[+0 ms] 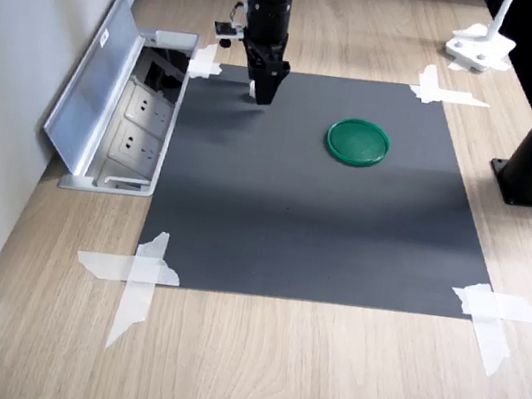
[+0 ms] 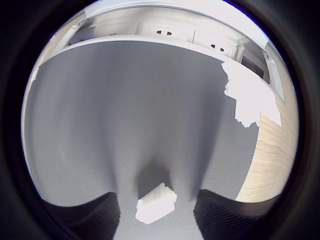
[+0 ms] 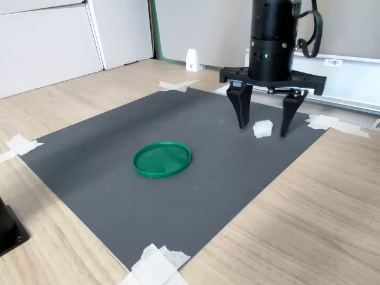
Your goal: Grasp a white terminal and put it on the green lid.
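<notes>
In the second exterior view the white terminal (image 3: pixel 262 128) lies on the mat (image 3: pixel 196 178) between the gripper's (image 3: pixel 263 123) spread fingers, right of and behind the green lid (image 3: pixel 162 159)

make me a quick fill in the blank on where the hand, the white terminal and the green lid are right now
1. The hand has its jaws ____, one on each side of the white terminal.
2. The white terminal lies on the dark ____, not on the lid.
3. The green lid has ____ on it.
4. In the second exterior view, the lid lies to the ____ of the hand.

Missing words: open; mat; nothing; left
</notes>
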`<state>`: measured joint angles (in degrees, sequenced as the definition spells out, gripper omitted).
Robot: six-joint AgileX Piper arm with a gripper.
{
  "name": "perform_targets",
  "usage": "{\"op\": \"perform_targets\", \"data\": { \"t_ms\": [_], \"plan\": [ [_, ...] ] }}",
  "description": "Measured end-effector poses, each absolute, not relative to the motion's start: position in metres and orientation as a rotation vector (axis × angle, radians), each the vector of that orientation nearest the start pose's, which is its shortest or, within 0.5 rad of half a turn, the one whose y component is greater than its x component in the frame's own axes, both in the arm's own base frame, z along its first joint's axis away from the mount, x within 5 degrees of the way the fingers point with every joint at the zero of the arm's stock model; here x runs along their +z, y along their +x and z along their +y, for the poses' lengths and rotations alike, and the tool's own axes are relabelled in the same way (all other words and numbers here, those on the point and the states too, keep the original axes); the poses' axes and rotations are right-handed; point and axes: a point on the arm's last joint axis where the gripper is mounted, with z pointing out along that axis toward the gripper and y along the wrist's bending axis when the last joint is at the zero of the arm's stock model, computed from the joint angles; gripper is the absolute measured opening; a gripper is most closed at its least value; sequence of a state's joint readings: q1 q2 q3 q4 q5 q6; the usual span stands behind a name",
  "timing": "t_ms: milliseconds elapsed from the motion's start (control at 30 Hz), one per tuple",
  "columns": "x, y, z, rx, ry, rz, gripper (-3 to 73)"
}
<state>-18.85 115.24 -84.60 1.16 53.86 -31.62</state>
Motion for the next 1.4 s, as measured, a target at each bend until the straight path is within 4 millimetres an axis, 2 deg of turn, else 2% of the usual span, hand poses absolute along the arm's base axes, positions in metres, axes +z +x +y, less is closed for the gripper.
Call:
{"op": "perform_targets", "data": {
  "t_ms": [233,333,567,767,900,1100,1267,1400],
  "plan": [
    [0.181,0.387,-0.130,-0.090,-0.314,2.955,30.4],
    [0.181,0.387,-0.130,-0.090,-0.312,2.954,24.6],
    [0.185,0.383,-0.129,-0.080,-0.316,2.970,24.5],
    [0.219,0.365,-0.119,-0.107,-0.377,2.918,24.5],
    [0.237,0.345,-0.096,-0.110,-0.448,2.892,24.5],
    [0.244,0.302,-0.057,-0.082,-0.556,2.871,24.5],
    [0.238,0.262,-0.045,-0.082,-0.560,2.866,24.5],
    [0.224,0.237,-0.043,-0.113,-0.578,2.874,24.4]
  ]
}}
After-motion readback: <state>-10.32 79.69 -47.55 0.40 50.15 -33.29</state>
